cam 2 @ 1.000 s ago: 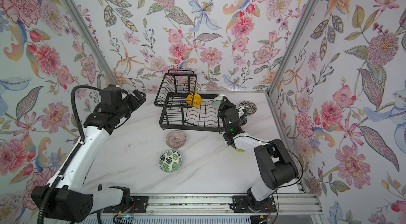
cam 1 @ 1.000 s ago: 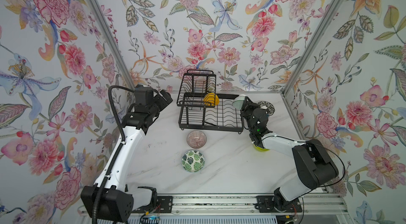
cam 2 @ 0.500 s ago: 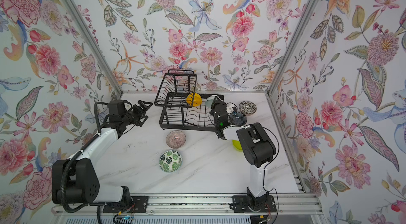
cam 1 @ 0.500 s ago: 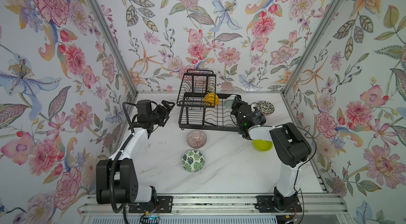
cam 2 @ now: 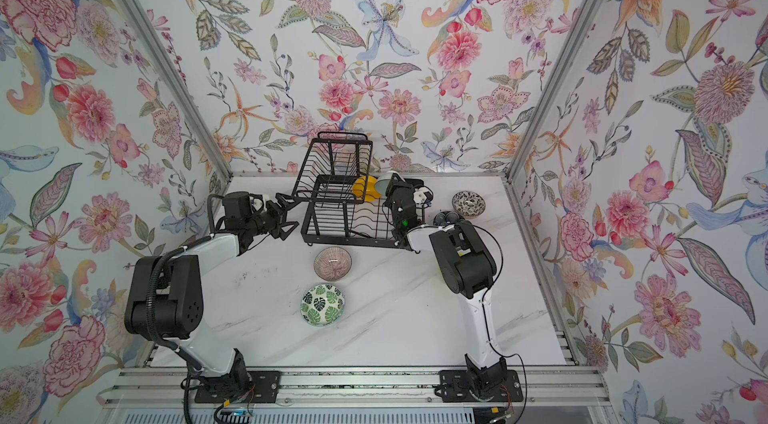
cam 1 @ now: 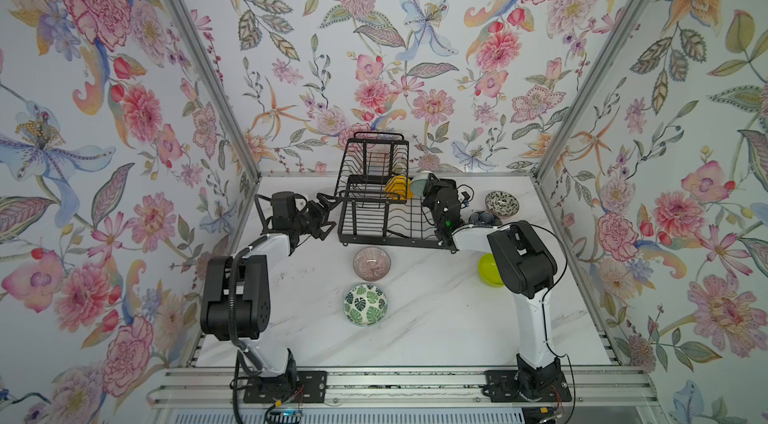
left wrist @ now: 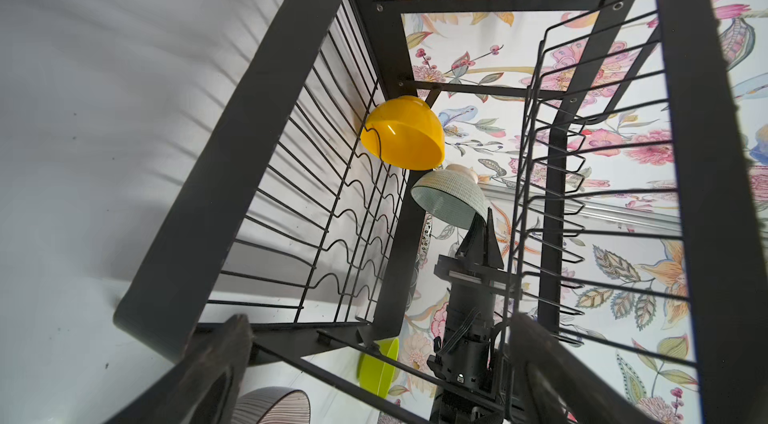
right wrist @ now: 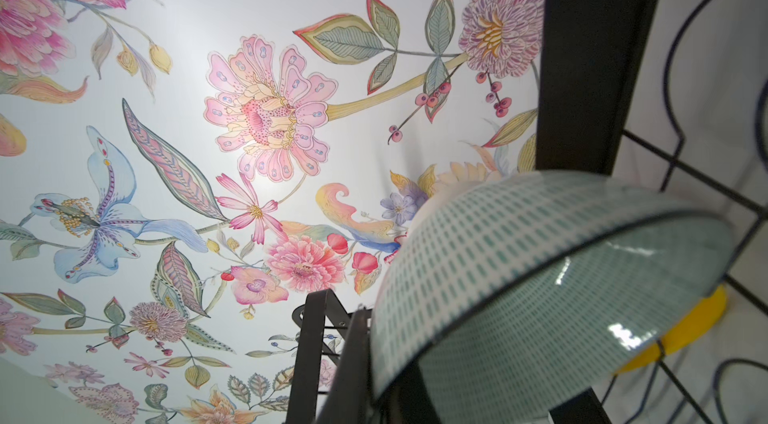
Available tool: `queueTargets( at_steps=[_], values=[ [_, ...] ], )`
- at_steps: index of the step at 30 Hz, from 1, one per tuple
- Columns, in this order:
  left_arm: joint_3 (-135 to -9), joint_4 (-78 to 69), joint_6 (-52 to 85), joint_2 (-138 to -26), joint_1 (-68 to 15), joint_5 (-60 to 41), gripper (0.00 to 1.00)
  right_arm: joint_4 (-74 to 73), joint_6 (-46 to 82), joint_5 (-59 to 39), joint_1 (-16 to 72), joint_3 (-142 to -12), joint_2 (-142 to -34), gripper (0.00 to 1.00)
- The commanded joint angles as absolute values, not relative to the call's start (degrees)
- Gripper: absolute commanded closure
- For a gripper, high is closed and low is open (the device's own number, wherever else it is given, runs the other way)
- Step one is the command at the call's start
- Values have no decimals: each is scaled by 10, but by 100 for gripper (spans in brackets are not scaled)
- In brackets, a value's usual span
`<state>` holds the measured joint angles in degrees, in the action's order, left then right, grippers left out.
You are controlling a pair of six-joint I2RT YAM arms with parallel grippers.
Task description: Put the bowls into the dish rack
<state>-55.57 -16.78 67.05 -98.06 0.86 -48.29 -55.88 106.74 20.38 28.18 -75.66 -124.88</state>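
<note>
Tilted yellow bowl (cam 1: pixel 395 189) in dish rack (cam 1: pixel 390 244), aqua bowl (cam 1: pixel 417 187) beside

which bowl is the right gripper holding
The pale aqua dashed bowl, pinched at its rim; the yellow bowl beside it rests in the black wire rack.

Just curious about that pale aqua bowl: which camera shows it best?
The right wrist view: the pale aqua bowl looms large at its lower right, pattern sharp. The left wrist view shows it whole but small, rim in the right gripper. In both top views only a sliver shows.
</note>
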Motion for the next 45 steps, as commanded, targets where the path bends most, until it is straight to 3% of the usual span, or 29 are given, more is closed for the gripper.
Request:
queueTargets(
  at_steps=[1,21,31,45],
  values=[
    [-583,-200,691,-1000,12,-514,1,-578,1078,207,290,-795,-1267,100],
    [-591,-215,717,-1025,-17,-544,1,-594,1075,264,311,-816,-1303,100],
    [-582,-222,733,-1014,-78,-521,1,-622,1076,267,329,-773,-1284,100],
    [-575,-219,740,-999,-100,-515,1,-655,1074,249,329,-780,-1303,100]
  ],
)
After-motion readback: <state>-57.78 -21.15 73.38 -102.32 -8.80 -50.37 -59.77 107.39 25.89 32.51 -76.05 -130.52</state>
